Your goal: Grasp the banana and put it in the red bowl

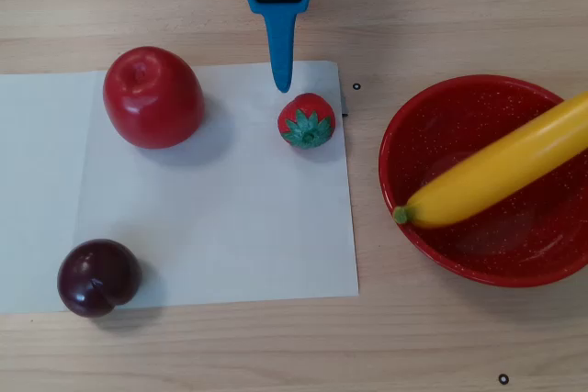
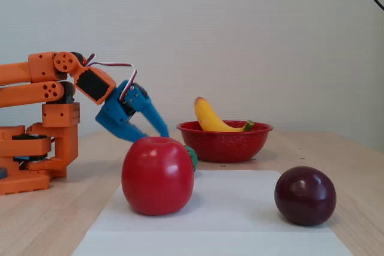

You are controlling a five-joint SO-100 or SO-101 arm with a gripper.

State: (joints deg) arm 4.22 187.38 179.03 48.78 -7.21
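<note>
With the banana (image 1: 501, 176) already lying across the red bowl (image 1: 432, 245) at the right of the overhead view, its far end poking over the rim, I judge the job basically done. My end effector (image 2: 153, 134) hangs empty, fingers parted, above the strawberry (image 1: 307, 120) on the paper. I'd retreat gently, clear of strawberry and apple (image 2: 157, 175), leaving the table undisturbed.

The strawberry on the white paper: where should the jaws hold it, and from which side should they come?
Grip the strawberry across its red body, coming down from above. It is small and stands clear on the white paper, apart from the apple, so both flanks look free. The gripper hangs close beside it.
</note>
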